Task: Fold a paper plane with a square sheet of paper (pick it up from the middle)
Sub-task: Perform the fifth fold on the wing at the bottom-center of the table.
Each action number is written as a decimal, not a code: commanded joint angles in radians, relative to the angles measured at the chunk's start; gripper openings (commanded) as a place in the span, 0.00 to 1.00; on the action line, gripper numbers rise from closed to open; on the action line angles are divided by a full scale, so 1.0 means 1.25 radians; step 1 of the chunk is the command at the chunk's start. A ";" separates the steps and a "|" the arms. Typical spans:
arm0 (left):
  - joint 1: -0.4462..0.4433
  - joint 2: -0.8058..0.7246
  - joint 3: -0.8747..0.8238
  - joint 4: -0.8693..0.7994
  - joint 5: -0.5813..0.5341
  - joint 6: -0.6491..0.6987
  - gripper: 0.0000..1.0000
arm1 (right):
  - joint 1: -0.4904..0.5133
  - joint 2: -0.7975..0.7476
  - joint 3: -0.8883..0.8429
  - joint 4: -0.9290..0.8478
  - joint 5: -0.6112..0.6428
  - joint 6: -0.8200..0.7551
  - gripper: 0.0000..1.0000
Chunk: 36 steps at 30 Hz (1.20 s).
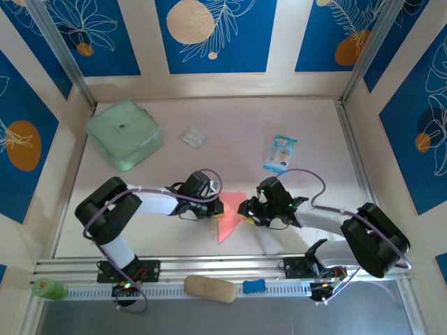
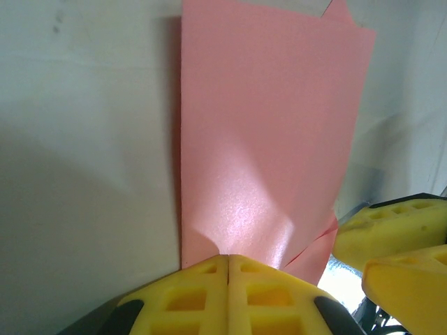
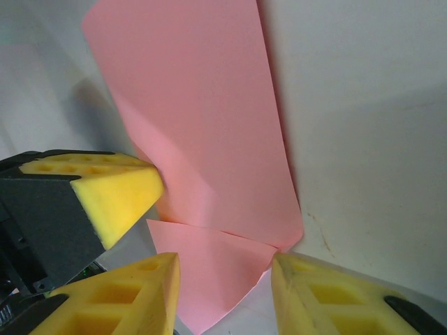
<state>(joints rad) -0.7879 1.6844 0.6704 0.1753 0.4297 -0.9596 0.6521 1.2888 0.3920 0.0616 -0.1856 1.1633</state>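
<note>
Left gripper (image 2: pixel 228 264) closed at paper (image 2: pixel 265 139) edge — right gripper (image 3: pixel 222 269) parted astride corner

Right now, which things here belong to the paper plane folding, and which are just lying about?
In the job:
salmon-pink paper, partly folded
left gripper, shut on it
right gripper, open at its corner

Lying about:
mint-green pouch
clear wrapper
blue-and-white snack packet
tan oblong thing and small blue thing at the front rail

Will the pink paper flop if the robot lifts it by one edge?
Probably floppy: the pink paper bows near the left gripper pinching it. Likely very light, being a thin folded sheet. It may crease easily.
</note>
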 commanded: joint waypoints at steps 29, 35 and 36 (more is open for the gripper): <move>-0.001 -0.007 -0.025 -0.045 -0.031 0.011 0.01 | -0.010 0.019 -0.002 0.081 -0.027 0.023 0.33; -0.001 -0.006 -0.024 -0.042 -0.031 0.010 0.01 | -0.037 0.013 0.000 0.085 -0.055 -0.014 0.33; -0.001 -0.006 -0.024 -0.040 -0.030 0.009 0.01 | -0.043 0.015 -0.001 0.089 -0.064 -0.020 0.33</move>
<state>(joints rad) -0.7879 1.6779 0.6655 0.1757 0.4255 -0.9604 0.6151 1.3121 0.3737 0.1547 -0.2218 1.1847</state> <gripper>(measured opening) 0.041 0.326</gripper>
